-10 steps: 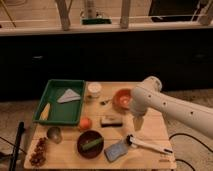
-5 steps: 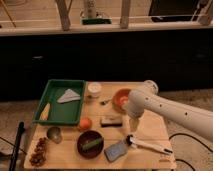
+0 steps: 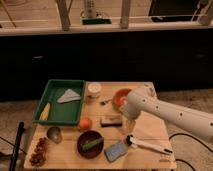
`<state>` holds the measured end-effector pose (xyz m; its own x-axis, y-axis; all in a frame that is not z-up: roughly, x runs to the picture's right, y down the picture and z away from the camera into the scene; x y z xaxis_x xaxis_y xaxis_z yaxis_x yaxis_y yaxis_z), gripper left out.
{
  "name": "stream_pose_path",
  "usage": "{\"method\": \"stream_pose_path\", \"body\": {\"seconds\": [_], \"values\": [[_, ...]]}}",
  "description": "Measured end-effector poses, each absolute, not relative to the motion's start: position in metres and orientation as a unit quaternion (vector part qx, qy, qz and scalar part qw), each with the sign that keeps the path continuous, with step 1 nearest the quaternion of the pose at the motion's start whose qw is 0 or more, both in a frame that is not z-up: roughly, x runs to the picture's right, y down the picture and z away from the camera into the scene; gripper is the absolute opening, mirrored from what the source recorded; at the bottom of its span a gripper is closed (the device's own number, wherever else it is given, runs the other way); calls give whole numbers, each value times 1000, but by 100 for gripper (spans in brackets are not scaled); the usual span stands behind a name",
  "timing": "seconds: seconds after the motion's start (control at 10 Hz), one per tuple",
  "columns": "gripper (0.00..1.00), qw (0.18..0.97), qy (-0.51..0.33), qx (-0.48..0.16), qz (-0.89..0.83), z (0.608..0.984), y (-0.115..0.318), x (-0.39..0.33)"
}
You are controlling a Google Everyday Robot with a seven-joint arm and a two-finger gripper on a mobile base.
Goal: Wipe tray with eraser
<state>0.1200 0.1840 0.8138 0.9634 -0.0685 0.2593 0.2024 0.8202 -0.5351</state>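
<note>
Table lot: large green rectangular plastic tray [image 3: 60,82]; small light-topped rectangular eraser block [image 3: 111,121].
Eraser lies on the table right of tray; gripper [image 3: 125,122] just beyond eraser, open or closed cannot be told.

Orange bowl [image 3: 120,97], white cup [image 3: 93,89], orange fruit [image 3: 85,123], dark bowl [image 3: 90,144], blue-grey sponge [image 3: 116,150], white-handled brush [image 3: 147,145], wooden table [image 3: 67,153]

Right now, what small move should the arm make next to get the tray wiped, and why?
Probably ease the gripper sideways and down onto the eraser. The eraser lies ungrasped on the table right beside the gripper, and the tray to its left can't be wiped without it.
</note>
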Motion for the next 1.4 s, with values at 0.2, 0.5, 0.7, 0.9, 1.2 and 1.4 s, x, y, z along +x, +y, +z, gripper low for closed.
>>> {"method": "stream_pose_path", "body": {"seconds": [0.2, 0.5, 0.7, 0.9, 1.2, 1.4], "values": [[80, 947, -119, -291, -64, 819, 185, 118], [80, 946, -122, -294, -60, 828, 189, 115], [80, 946, -123, -294, -56, 834, 190, 114], [80, 946, -123, -296, -55, 839, 191, 114], [80, 946, -122, -296, -51, 844, 191, 114], [80, 946, -123, -297, -49, 849, 192, 115]]}}
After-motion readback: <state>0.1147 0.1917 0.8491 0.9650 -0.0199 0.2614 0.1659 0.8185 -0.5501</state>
